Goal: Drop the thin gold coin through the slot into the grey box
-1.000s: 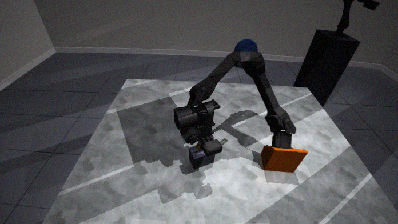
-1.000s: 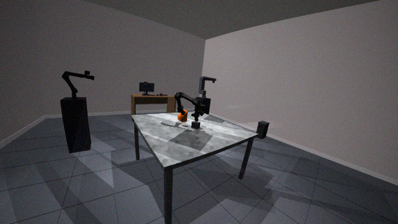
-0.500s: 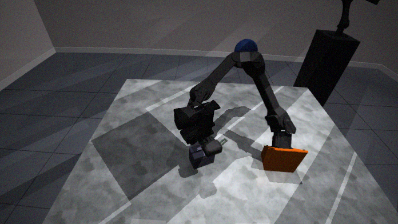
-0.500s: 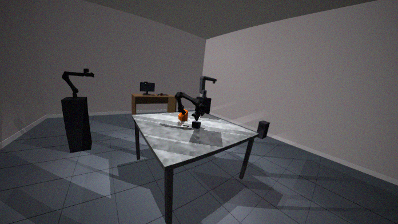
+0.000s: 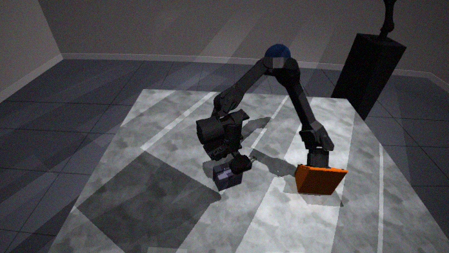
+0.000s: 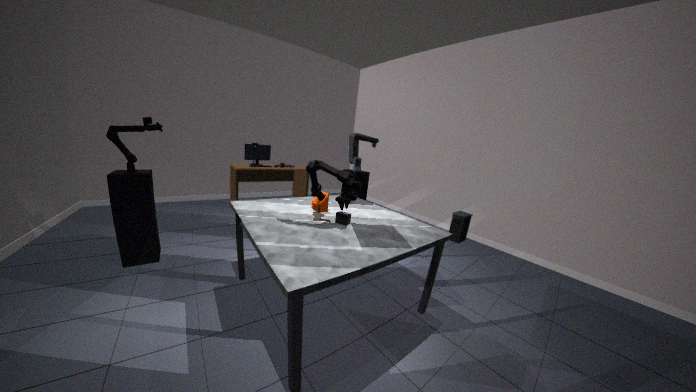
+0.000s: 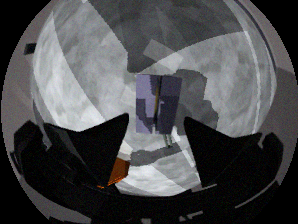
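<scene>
- Wrist view only: a thin gold line, the coin (image 7: 157, 104) seen edge-on, stands in the narrow slot of the small grey box (image 7: 160, 104), between the lid's pale left half and dark right half. How deep it sits cannot be told.
- Wrist view: the gripper (image 7: 156, 137) has its two dark fingers spread wide, one on each side of the box, touching neither box nor coin. Released; nothing held.
- Top view hides the slot and coin: a rounded black finger end covers the box's (image 5: 226, 177) far corner. A small greenish tip, probably the dark-green holder (image 5: 253, 159), pokes out just beyond; not certain.
- Exterior view: box (image 6: 343, 218) is a small dark cube, gripper (image 6: 344, 204) just above it, coin not resolvable.
- Marble-patterned grey table top (image 5: 284, 219): box sits about mid-table; wide room toward the near edge and near corners.
- Orange wedge-shaped arm base (image 5: 319, 181) stands well apart from the box, toward the table's right edge in the top view.
- Black jointed arm (image 5: 301, 100) rises from the base to a high elbow near the far edge, then folds down to the wrist, gripper pointing down over the box.
</scene>
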{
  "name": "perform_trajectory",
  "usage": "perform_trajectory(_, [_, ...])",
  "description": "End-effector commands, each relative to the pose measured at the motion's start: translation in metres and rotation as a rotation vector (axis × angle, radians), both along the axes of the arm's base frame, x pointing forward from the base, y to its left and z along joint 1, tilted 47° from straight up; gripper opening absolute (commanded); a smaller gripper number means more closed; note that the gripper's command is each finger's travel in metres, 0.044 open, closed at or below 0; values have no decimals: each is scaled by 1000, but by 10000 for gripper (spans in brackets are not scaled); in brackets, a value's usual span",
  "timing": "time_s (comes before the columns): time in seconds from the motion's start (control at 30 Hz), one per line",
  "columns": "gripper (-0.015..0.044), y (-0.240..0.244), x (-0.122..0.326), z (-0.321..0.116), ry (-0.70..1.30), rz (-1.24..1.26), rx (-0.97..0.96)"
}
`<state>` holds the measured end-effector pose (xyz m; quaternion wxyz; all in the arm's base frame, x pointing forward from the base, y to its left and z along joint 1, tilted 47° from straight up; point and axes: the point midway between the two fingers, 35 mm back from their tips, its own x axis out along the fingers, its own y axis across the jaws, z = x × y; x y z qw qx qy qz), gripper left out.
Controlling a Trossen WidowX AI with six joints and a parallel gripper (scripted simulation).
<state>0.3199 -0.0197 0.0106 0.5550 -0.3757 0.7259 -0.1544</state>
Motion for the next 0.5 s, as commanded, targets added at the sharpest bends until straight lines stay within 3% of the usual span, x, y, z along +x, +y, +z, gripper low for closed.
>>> perform_trajectory(0.0, [423,9,2,10,-6,-4,3])
perform_trajectory(0.13, [440,34,2,34,1,-2,-2])
perform_trajectory(0.47, [440,34,2,34,1,-2,-2])
